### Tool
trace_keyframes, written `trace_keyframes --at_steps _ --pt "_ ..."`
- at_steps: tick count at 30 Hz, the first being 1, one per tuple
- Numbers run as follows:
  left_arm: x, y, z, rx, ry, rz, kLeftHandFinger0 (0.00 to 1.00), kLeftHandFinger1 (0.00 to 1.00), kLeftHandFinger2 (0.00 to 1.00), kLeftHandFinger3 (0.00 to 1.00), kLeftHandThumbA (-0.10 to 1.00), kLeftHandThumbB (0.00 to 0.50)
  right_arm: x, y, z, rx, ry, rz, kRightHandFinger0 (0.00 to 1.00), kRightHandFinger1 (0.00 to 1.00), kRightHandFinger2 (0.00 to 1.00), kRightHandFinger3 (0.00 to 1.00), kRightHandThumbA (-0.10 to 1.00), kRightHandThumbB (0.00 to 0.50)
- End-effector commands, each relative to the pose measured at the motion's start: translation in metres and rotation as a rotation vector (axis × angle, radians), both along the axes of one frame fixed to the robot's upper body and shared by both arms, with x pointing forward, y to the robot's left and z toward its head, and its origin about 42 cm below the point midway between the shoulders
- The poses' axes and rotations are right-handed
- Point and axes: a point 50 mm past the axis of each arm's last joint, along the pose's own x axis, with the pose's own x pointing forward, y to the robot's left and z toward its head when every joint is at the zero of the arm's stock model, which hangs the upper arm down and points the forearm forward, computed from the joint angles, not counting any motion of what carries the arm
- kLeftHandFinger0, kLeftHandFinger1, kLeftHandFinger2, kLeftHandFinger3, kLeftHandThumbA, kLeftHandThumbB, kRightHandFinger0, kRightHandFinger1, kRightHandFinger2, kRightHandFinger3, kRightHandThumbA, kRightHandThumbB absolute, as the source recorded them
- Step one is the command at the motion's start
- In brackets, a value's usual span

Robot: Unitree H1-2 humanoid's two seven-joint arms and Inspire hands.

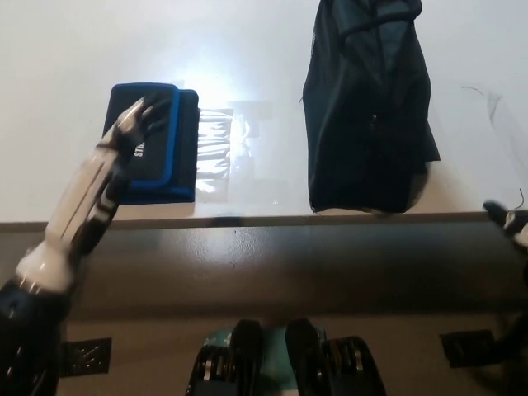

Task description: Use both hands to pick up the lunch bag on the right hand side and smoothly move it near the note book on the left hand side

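Observation:
The dark lunch bag [369, 107] lies on the white table [247, 58] right of centre, reaching past the picture's top. To its left lies the case [169, 144], black with a blue border and white lettering. My white left hand [132, 136] is stretched over the case with fingers spread, holding nothing, and hides part of the cover. My black right hand [510, 224] shows only as a sliver at the right edge by the table's front edge, well right of the bag; its state is hidden.
A clear plastic sheet [216, 153] lies between the case and the bag. The table's front edge [264, 219] runs across the middle, with a dark ledge below. A thin wire [495, 107] lies at the far right.

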Motion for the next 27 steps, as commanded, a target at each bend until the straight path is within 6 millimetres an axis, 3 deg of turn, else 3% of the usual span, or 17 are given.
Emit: trace_keyframes --at_steps 1,7,12,18,21,27 --pt "0.028 -0.02 0.02 0.012 0.034 -0.03 1.0 1.0 1.0 1.0 1.0 0.278 0.032 -0.012 0.02 0.087 0.021 0.042 1.0 1.0 1.0 1.0 1.0 0.242" --pt "0.061 -0.043 0.028 0.018 0.102 -0.043 1.0 1.0 1.0 1.0 1.0 0.321 0.077 -0.006 0.029 0.157 0.061 0.069 1.0 1.0 1.0 1.0 1.0 0.287" --pt "0.079 -0.06 0.035 0.029 0.153 -0.053 1.0 1.0 1.0 1.0 1.0 0.369 0.107 0.0 0.034 0.231 0.103 0.128 1.0 1.0 1.0 1.0 1.0 0.277" --pt "0.093 -0.071 0.045 0.05 0.167 -0.071 1.0 1.0 1.0 1.0 1.0 0.327 0.134 0.003 0.042 0.396 0.149 0.243 1.0 1.0 1.0 1.0 1.0 0.266" --pt "0.106 -0.075 0.045 -0.045 0.27 -0.139 1.0 1.0 1.0 1.0 1.0 0.34 0.148 0.005 0.045 0.474 0.188 0.26 1.0 1.0 1.0 1.0 1.0 0.31" --pt "0.127 -0.084 0.048 -0.14 0.367 -0.166 1.0 1.0 1.0 1.0 1.0 0.327 0.165 0.012 0.046 0.64 0.228 0.365 1.0 1.0 1.0 1.0 1.0 0.32"
